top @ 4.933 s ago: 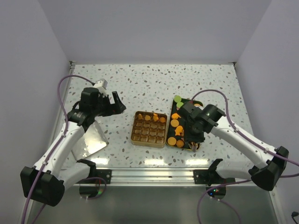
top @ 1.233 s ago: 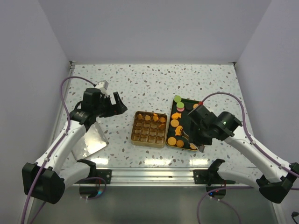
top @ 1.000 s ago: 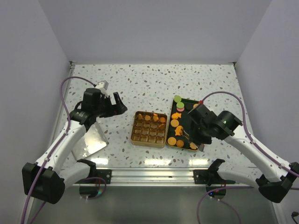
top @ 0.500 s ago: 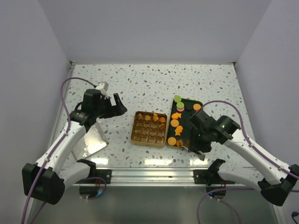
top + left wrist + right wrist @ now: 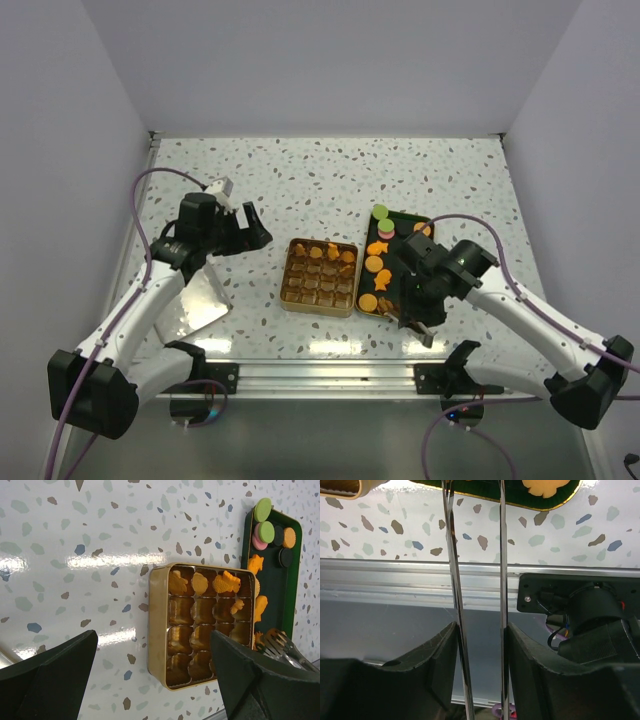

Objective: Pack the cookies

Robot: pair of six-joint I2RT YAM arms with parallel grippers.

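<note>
From above, the small orange-tan cookies lie mostly on the dark green oblong tray. The right hand hangs low over its near end, likely to lift one. The left hand, spread wide, hovers aside, out of the way. Its camera shows the gold square compartment tin mostly unfilled. The right camera shows that hand pinching thin steel tongs, tips cut off, any catch hidden.

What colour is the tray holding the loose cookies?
Dark green tray; clearest in the left wrist view.

left tool gapes wide — right tool pinches tongs
</note>
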